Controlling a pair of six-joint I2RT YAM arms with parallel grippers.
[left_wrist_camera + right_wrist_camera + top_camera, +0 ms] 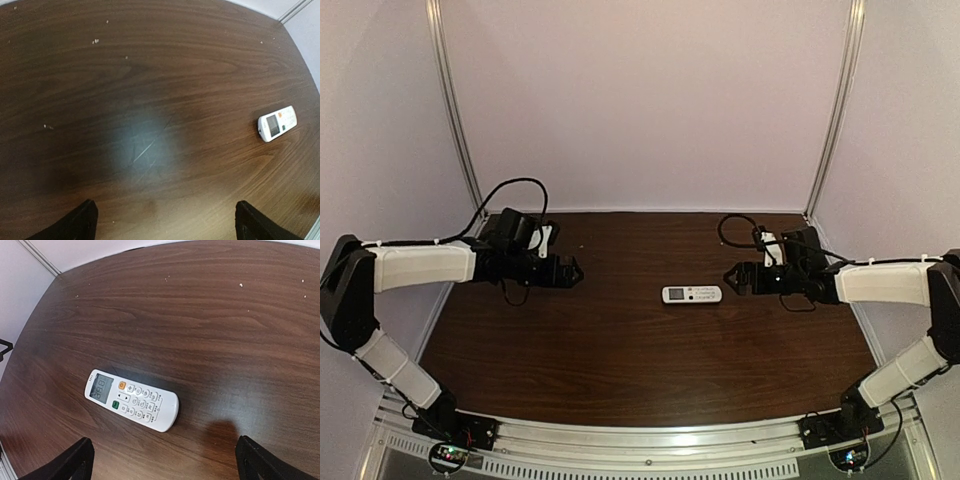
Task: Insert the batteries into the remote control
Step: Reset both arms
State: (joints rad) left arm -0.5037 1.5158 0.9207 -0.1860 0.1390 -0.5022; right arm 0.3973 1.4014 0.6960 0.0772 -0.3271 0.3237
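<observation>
The right gripper (165, 438) is standing wide open, its two dark fingers (75, 462) showing at the bottom corners of the right wrist view with nothing between them. The remote control (131, 400) is lying just ahead of it, nearer the finger on the left of that view, apart from both fingers and touching neither. The remote control is lying flat and face up on the table (620, 360), its grey screen (100, 388) pointing away from the right gripper.

The left gripper (165, 202) is likewise standing wide open and gripping nothing. In the left wrist view, the remote control is showing small, ahead and far to the right, well apart from this gripper.

In the top view both arms are rising from bases at the near edge. The left arm (420, 265) and right arm (880, 283) are each bending at an outer elbow and reaching inward over the table. The grippers are facing one another across the middle, with the remote control between them and much closer to the right one.

The table is showing dark wood grain, scattered pale specks (95, 41) and fine scratches. A metal rail (650, 445) is running along its near edge. Black cables (510, 190) are looping off both wrists. Pale walls (640, 100) and slim metal posts (455, 110) are enclosing the far side.
</observation>
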